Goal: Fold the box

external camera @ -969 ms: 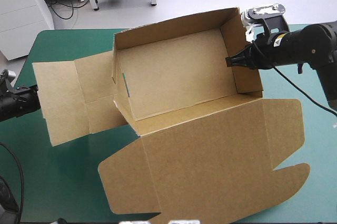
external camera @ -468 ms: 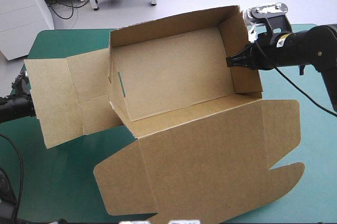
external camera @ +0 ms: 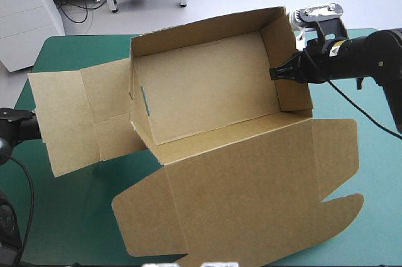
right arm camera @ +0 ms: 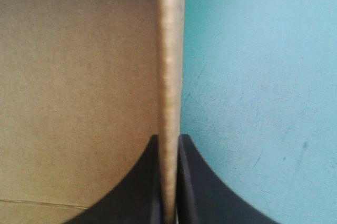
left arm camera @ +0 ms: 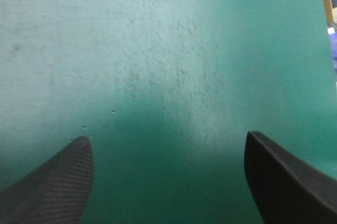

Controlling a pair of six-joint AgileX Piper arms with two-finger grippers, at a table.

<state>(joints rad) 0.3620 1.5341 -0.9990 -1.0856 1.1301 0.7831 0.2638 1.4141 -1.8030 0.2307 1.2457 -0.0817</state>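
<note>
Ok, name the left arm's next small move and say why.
Probably push up on the flat left flap of the box from beneath to raise it. The left gripper is open over bare teal-green cover, holding nothing, while the right gripper is shut on the right wall.

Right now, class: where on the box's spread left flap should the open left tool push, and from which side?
Probably the middle of the flap, from beneath: the open left tool is already there, past the outer edge. The right tool pinches the right wall of the box.
</note>
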